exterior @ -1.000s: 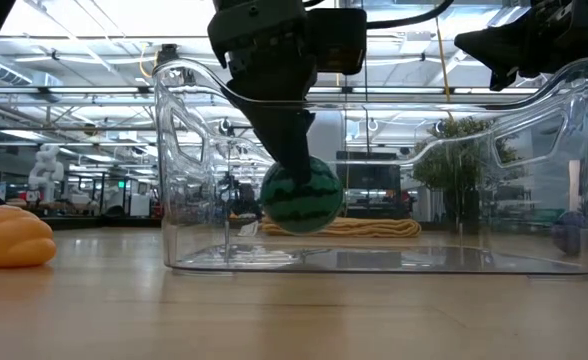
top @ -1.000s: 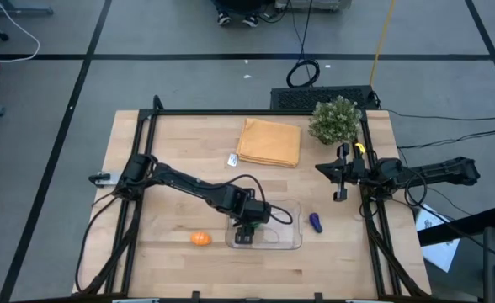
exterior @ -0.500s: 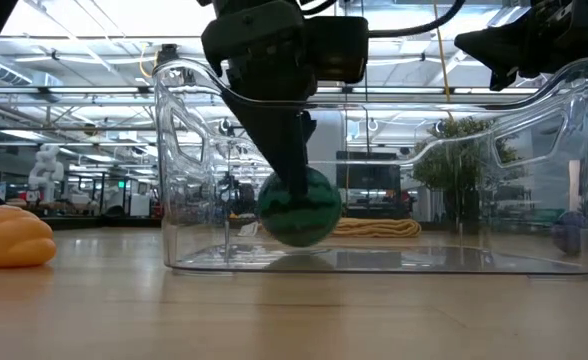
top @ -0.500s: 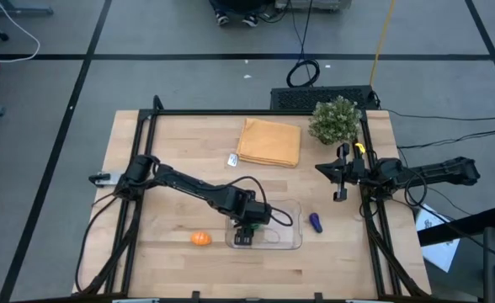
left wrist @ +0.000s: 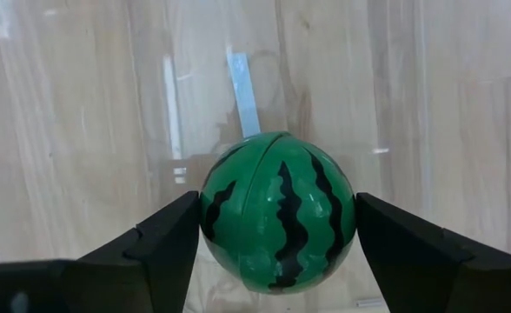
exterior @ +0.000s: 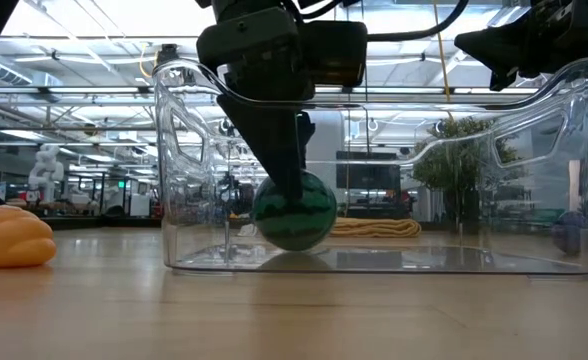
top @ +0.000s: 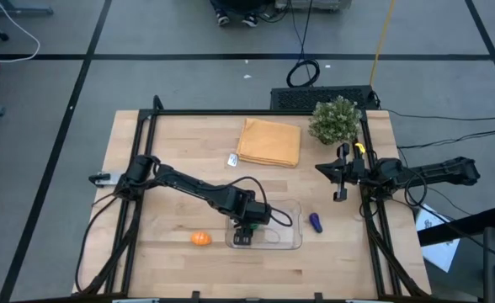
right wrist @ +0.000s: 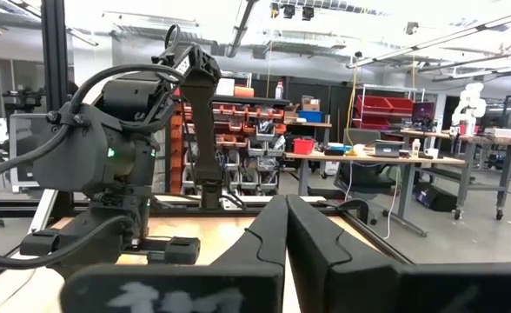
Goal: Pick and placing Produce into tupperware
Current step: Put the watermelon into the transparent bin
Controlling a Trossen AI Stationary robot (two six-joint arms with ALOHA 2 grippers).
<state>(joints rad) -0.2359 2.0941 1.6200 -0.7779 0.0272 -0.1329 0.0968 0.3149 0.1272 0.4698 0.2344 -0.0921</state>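
A dark-green striped ball (left wrist: 277, 222) is low inside the clear tupperware (exterior: 179, 150), near its left end, with its underside at or just above the floor. My left gripper (top: 246, 234) reaches down into the tupperware (top: 296, 229) and is shut on the ball (exterior: 294, 210). The orange piece (top: 199, 239) lies on the table left of the tupperware. The purple eggplant piece (top: 315, 222) lies to its right. My right gripper (top: 340, 195) waits shut at the table's right edge, clear of everything. My left gripper pinches the ball between its two fingers, one finger (left wrist: 173, 239) on each opposite side at the ball's widest part (left wrist: 210, 217). The fingers come steeply from above, pointing down into the tupperware. Whether the ball's underside (exterior: 294, 246) touches the floor, I cannot tell.
A folded orange-tan cloth (top: 269, 141) lies at the table's far middle, with a small white tag (top: 233, 160) beside it. A bushy green plant (top: 334, 120) stands at the far right corner. The tupperware's right half holds nothing.
My left gripper has sunk a little deeper into the tupperware with the ball. The ball has come down from hanging above the floor to sitting at the floor's level, still between the fingers.
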